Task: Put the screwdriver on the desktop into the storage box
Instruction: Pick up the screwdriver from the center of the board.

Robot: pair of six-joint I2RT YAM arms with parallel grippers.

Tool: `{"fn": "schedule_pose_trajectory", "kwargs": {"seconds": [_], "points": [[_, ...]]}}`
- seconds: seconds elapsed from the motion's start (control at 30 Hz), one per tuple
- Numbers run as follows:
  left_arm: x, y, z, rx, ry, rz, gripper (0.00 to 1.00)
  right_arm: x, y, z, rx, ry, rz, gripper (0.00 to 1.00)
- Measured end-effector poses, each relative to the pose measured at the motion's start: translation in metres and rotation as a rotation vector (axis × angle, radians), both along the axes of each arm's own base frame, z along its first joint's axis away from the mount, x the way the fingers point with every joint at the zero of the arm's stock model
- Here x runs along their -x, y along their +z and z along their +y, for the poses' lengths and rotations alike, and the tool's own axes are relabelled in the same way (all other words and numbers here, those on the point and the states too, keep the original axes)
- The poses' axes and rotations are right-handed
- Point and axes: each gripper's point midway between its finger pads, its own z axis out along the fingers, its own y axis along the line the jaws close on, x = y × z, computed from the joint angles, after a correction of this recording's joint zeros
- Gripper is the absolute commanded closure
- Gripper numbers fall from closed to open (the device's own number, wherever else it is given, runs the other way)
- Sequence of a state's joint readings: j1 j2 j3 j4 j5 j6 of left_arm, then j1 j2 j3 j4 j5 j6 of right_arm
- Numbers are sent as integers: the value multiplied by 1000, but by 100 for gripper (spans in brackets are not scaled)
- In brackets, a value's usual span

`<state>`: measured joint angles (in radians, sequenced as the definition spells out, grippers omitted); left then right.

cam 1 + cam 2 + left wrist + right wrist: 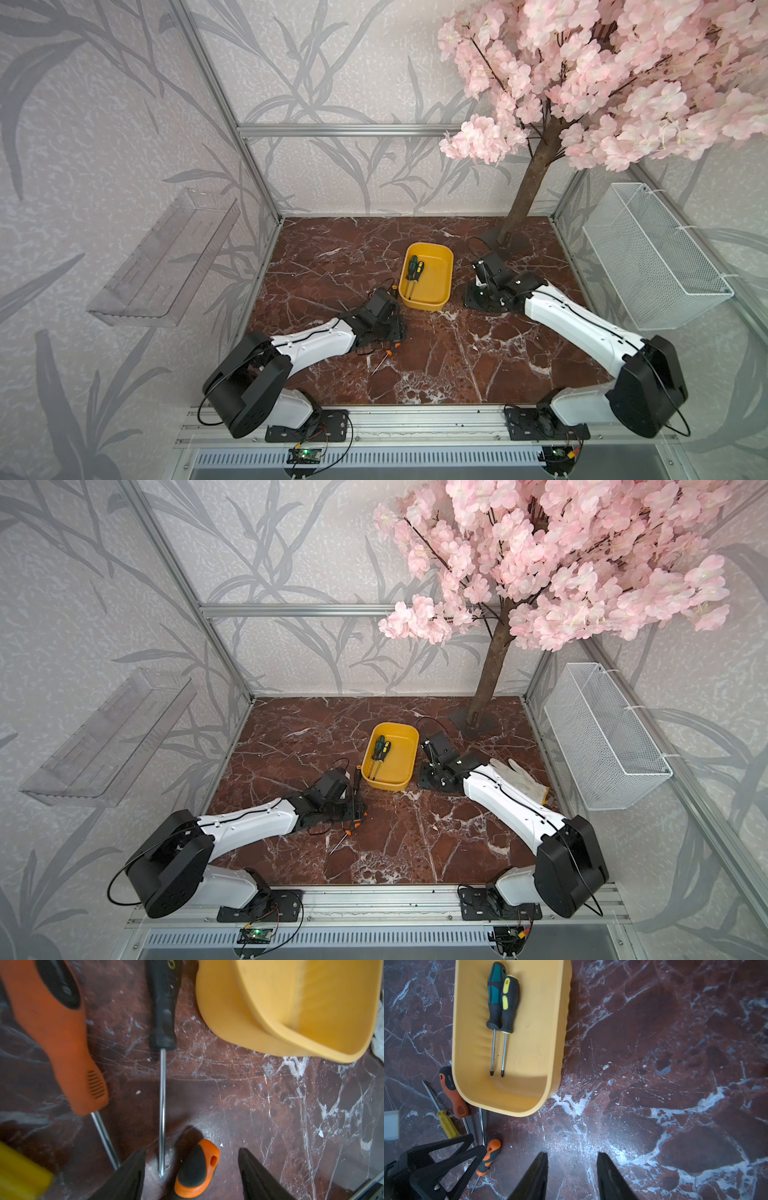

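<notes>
On the desktop (pixel 654 1053) near the storage box (pixel 542 1043), your left gripper (pixel 191 1150) straddles the small orange-black screwdriver (pixel 196 1169), jaws apart, clear of its handle. Your right gripper (pixel 572 1154) hangs spread over bare desktop, holding nothing. In the box: green-handled screwdriver (pixel 495 995) and yellow-black screwdriver (pixel 509 1001), side by side. Black screwdriver (pixel 163 1012) lies just outside it.

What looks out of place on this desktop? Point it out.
A white work glove lies on the desktop, partly behind the right arm. It is odd there because it belongs neither with the tools nor in the storage box. Nothing looks spilled or damaged.
</notes>
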<state>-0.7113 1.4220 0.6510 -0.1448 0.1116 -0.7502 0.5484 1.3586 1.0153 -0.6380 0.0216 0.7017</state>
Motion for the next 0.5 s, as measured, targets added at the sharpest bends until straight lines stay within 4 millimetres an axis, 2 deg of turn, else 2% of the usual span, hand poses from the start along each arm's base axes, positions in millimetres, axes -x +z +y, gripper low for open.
{"fn": "schedule_pose_trajectory", "kwargs": {"seconds": [0.2, 0.5], "points": [[13, -8, -8, -25, -44, 20, 36, 12, -9, -15, 4, -45, 7, 57], [27, -10, -11, -114, -87, 6, 43, 7, -6, -12, -16, -52, -17, 57]]}}
